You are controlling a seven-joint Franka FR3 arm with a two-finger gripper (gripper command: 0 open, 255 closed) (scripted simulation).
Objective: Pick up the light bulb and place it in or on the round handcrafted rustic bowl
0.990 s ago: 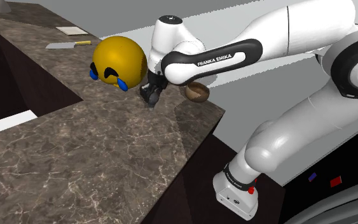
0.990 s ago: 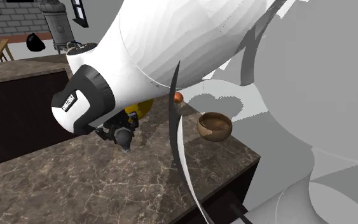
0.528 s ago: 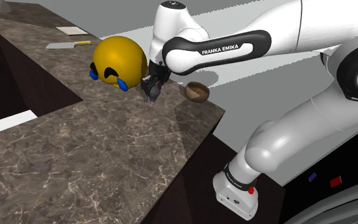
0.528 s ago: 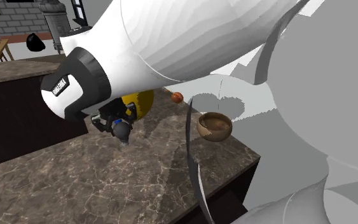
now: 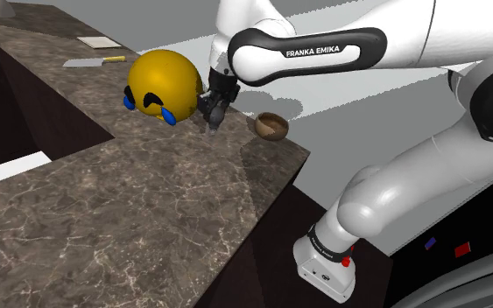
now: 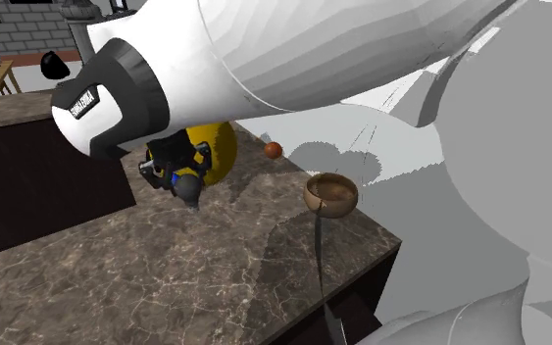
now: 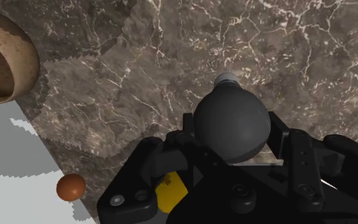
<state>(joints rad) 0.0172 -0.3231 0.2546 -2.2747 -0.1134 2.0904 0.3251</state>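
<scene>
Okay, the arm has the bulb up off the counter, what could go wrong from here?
The end effector clasps the dark grey round light bulb by its smooth globe, so it might slip in transit. The round brown bowl sits near the edge of the marble counter; a hard placement could nudge it off. A swing could knock the yellow crying-face ball.

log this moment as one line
gripper: shut on dark grey round light bulb | bulb: over dark marbled countertop | round brown bowl: empty, apart from gripper | step: placing not yet done
</scene>
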